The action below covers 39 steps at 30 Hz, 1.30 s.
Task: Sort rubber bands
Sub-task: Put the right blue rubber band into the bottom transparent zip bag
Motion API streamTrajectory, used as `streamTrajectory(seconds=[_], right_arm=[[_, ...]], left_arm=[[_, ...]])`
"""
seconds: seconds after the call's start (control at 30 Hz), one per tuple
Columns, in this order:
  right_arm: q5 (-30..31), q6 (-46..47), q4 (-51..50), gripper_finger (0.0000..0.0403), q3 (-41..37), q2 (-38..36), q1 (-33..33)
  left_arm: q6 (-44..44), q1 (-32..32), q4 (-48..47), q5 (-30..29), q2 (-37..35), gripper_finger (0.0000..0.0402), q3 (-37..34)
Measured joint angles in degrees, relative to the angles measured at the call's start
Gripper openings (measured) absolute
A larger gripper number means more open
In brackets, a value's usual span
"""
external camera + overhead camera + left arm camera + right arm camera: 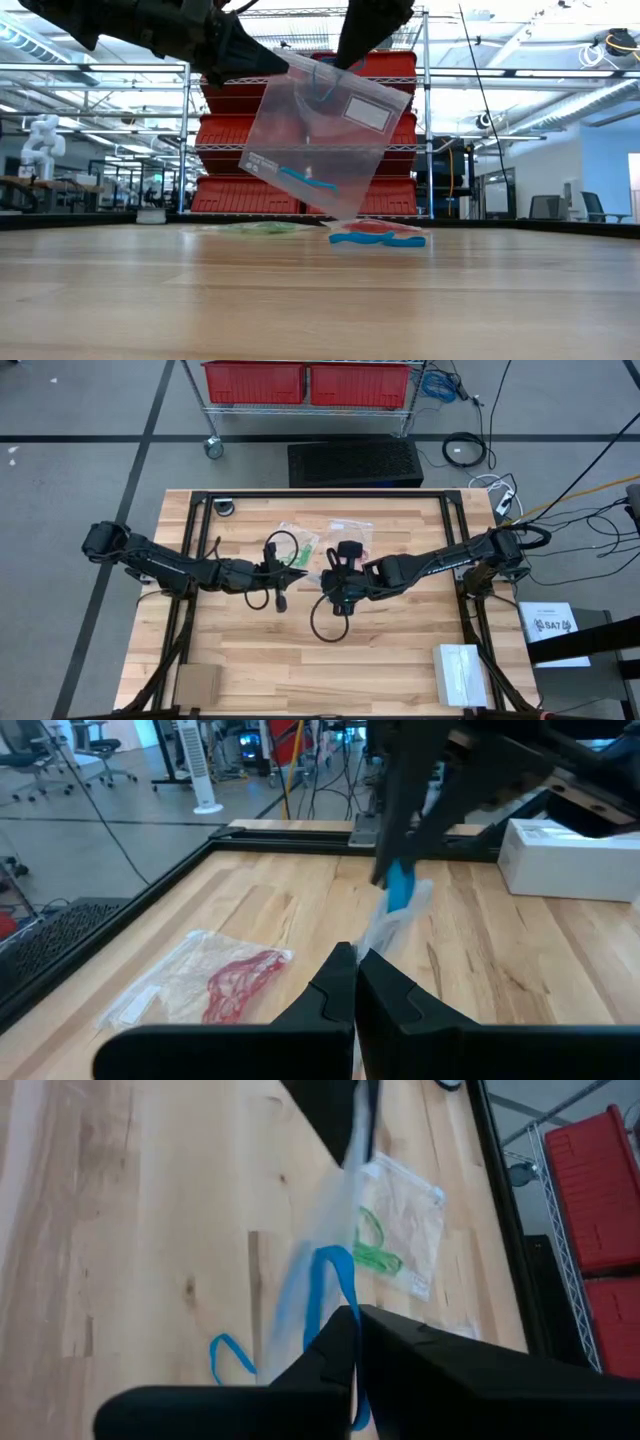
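Observation:
A clear zip bag with a white label hangs from my left gripper above the table's middle. Blue rubber bands lie inside it, and one blue loop shows between the right fingers. My left gripper is shut on one end of the bag's top and my right gripper on a blue rubber band. More blue bands lie loose on the wood. A bag with red bands and a bag with green bands lie flat nearby. My left gripper pinches the bag's upper edge between its two shut fingers, coming level from the table's left. The bag is lifted and stretches away from it toward the other gripper. My right gripper pinches a blue rubber band at the bag's mouth, coming from the table's right. The bag hangs tilted below my left gripper's hold, its low corner just above the table.
A white box sits at the near right corner and a brown cardboard piece at the near left. A black cable loop hangs under the right gripper. A black frame borders the table; red bins stand beyond.

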Motion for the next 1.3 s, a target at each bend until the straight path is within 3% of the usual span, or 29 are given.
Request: streamTrajectory(seconds=[0.6, 0.93, 1.07, 1.3], right_arm=[[3.32, 0.47, 2.99, 0.0000, -0.89, 0.00, 2.58], [2.37, 0.22, 2.77, 0.0000, -0.85, 0.20, 0.38], [-1.97, 0.20, 2.89, 0.0000, -0.85, 0.20, -0.54], [-3.50, 0.16, 3.17, 0.0043, -0.85, 0.26, -0.96]], left_arm=[[-2.13, 0.51, -0.17, -0.39, 0.00, 0.0001, -0.02], [-2.48, 0.52, -0.22, -0.37, 0.00, 0.0001, 0.00], [-2.49, 0.52, -0.20, -0.35, 0.00, 0.0001, 0.00], [-2.51, 0.52, -0.20, -0.33, 0.00, 0.0001, 0.00]])
